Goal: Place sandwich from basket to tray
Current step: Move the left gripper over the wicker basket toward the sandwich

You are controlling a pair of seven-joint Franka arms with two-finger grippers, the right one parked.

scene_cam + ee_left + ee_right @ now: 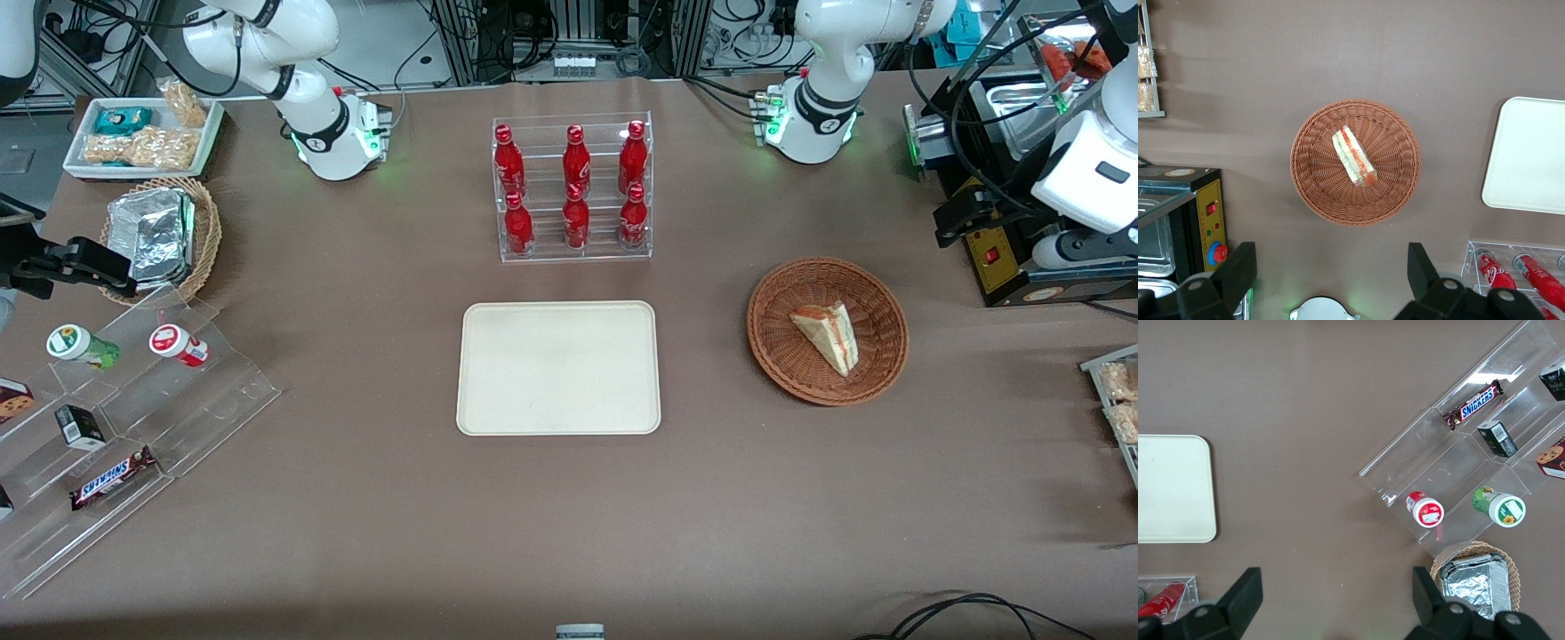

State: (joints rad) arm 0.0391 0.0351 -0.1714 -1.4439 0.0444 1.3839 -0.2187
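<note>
nothing is done yet: the sandwich (1354, 157) is lying in the wicker basket (1313, 183), the tray (558, 368) is bare, and the gripper (1331, 277) is held wide open above, empty.

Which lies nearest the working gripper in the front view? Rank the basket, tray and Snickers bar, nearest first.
1. Basket: toward the working arm's end, a little nearer the camera than the gripper, whose jaws stand open.
2. Tray: mid-table.
3. Snickers bar: toward the parked arm's end, on the clear stand.
</note>
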